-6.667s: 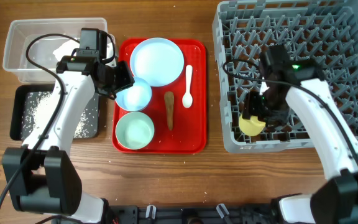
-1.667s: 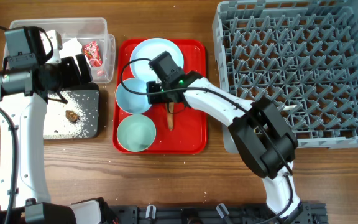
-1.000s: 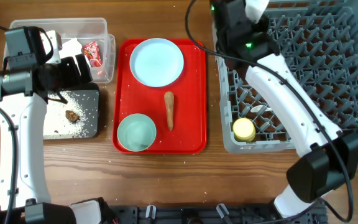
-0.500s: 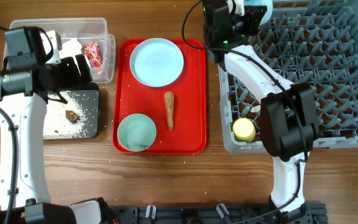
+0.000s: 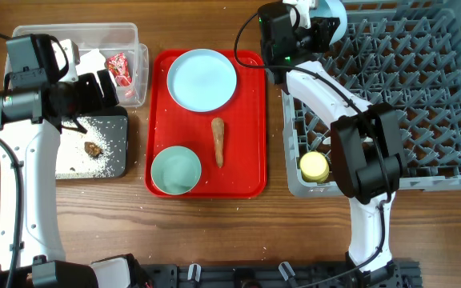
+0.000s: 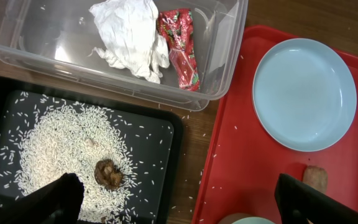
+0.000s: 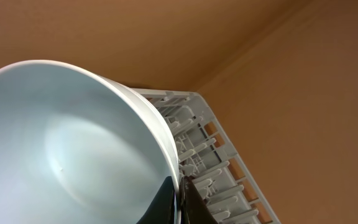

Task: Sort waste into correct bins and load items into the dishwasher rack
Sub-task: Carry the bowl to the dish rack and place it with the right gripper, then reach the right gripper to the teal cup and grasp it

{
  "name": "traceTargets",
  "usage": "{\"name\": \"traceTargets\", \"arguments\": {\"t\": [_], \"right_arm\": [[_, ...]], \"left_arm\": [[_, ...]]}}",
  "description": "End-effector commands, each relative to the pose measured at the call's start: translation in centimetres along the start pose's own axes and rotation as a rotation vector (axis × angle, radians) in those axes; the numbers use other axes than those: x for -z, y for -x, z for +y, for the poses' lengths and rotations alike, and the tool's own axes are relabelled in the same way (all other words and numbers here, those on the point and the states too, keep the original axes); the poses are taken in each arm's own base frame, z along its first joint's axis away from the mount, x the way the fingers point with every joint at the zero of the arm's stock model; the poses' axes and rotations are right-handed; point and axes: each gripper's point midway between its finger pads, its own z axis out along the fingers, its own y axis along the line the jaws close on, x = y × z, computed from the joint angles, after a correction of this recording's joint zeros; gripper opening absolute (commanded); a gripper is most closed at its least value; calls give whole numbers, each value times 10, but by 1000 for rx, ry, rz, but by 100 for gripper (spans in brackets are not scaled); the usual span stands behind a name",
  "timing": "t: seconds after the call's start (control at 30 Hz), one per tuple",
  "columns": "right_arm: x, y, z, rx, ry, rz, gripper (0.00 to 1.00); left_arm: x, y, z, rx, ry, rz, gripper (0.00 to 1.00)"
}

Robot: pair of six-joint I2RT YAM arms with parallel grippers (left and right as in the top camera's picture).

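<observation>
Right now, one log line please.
right jaws shut on pale-blue bowl at dishwasher rack corner | left jaws open over black tray | yellow cup racked

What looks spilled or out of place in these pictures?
A few loose white rice grains lie scattered on the wooden table and the flat red tray, outside the black rectangular tray holding the rice pile.

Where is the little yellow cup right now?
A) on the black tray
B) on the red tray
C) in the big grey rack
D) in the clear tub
C, because the yellow cup sits inside the grey rack, near one of its corners.
</observation>
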Motion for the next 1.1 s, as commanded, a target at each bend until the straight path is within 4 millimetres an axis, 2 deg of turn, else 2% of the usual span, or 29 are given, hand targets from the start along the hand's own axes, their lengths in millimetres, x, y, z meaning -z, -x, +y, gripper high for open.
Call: {"name": "traceTargets", "arguments": {"t": [0.0,0.13,0.2,0.27,0.3,0.37,0.43,0.57,0.7,0.77,0.8,0.83,0.9,0.97,1.03,1.07], "right_arm": [[5,-7,22,55,67,-10,4],[20,-6,31,92,93,-25,5],[31,-5,37,118,109,-37,13],[43,-4,43,172,125,-52,25],[49,-4,46,192,133,-60,36],[60,-1,50,206,145,-77,50],[64,0,52,206,151,-85,58],[71,17,35,185,174,-111,72],[89,53,2,71,259,-176,74],[110,68,-9,47,333,-221,75],[129,74,-11,33,425,-248,75],[156,71,-1,30,607,-259,75],[197,56,24,63,903,-238,75],[243,31,47,96,1224,-167,75],[291,4,59,105,1521,-35,75],[304,-4,60,88,1600,22,75]], "left_arm": [[9,7,3,-11,7,-33,100],[9,7,3,-11,7,-33,100],[9,7,3,-11,7,-33,100],[9,7,3,-11,7,-33,100],[9,7,3,-11,7,-33,100],[9,7,3,-11,7,-33,100],[9,7,3,-11,7,-33,100],[9,7,3,-11,7,-33,100],[9,7,3,-11,7,-33,100],[9,7,3,-11,7,-33,100],[9,7,3,-11,7,-34,100],[9,7,3,-11,7,-33,100],[9,7,3,-11,7,-33,100],[9,7,3,-11,7,-33,100],[9,7,3,-11,7,-33,100],[9,7,3,-11,7,-34,100]]}}
